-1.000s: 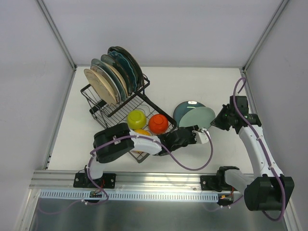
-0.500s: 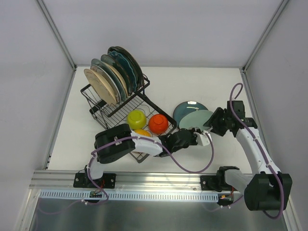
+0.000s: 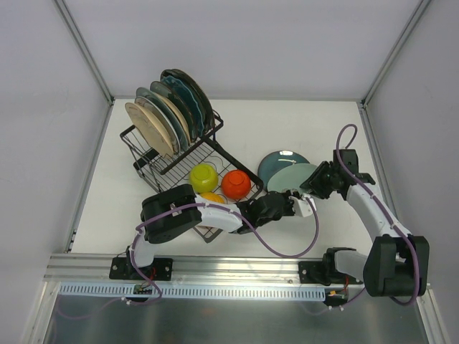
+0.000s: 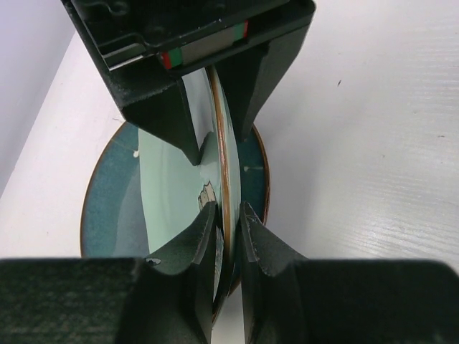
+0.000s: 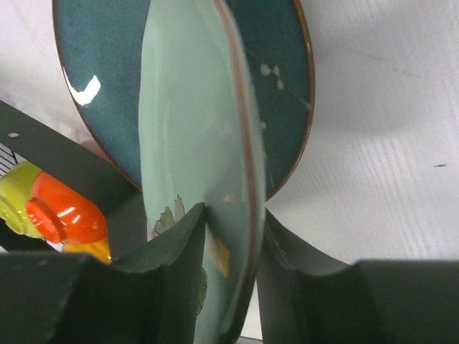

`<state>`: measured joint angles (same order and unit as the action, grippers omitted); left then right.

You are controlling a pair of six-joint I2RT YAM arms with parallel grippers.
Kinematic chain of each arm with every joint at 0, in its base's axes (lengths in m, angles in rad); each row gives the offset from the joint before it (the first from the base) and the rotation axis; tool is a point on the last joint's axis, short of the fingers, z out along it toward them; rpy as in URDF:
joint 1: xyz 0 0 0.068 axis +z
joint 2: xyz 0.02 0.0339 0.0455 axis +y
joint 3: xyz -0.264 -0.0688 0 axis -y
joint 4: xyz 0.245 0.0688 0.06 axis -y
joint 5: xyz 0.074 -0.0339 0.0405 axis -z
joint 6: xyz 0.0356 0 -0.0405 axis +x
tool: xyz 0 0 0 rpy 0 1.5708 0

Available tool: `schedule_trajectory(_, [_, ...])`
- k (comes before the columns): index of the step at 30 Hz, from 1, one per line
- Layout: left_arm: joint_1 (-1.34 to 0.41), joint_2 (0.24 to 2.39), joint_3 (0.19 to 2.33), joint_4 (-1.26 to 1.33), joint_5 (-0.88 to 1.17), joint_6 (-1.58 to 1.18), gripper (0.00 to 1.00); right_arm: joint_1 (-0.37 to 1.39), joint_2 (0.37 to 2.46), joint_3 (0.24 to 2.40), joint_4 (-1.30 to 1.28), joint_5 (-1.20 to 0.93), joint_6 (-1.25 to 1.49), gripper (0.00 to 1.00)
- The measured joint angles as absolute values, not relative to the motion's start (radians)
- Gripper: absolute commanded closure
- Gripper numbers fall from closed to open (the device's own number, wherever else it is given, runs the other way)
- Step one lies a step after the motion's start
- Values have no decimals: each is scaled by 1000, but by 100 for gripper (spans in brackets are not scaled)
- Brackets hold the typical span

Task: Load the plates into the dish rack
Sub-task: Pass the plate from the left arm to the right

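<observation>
White matte table (image 3: 301, 122) boxed in on three sides by plain pale-grey walls (image 3: 237, 43), with aluminium struts (image 3: 83, 46) running up the back corners. Slotted aluminium rail (image 3: 237, 269) along the near edge, brushed metal sheet (image 3: 215, 322) below it. Light is even and diffuse, so shadows are soft.

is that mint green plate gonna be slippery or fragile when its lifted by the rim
Probably slippery: the mint green plate looks glossy, and the left gripper pinches only its thin rim. Likely stiff, breakable ceramic; tilted above the dark teal plate, a slip could chip both.
</observation>
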<state>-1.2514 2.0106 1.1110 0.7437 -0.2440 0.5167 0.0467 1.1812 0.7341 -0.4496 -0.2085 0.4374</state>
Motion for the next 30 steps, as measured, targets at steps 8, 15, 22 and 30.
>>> schedule_trajectory(8, [-1252, 2011, 1111, 773, -245, 514, 64, 45, 1158, 734, -433, -215, 470, 92])
schedule_trajectory(15, [-1268, 2011, 1110, 798, -246, 512, 25, 44, 1124, 738, -453, -202, 469, 99])
schedule_trajectory(22, [-1270, 1981, 1084, 794, -245, 486, 3, 43, 1081, 768, -540, -172, 440, 99])
schedule_trajectory(30, [-1270, 1837, 1091, 603, -243, 321, 1, 32, 1049, 823, -610, -157, 402, 99])
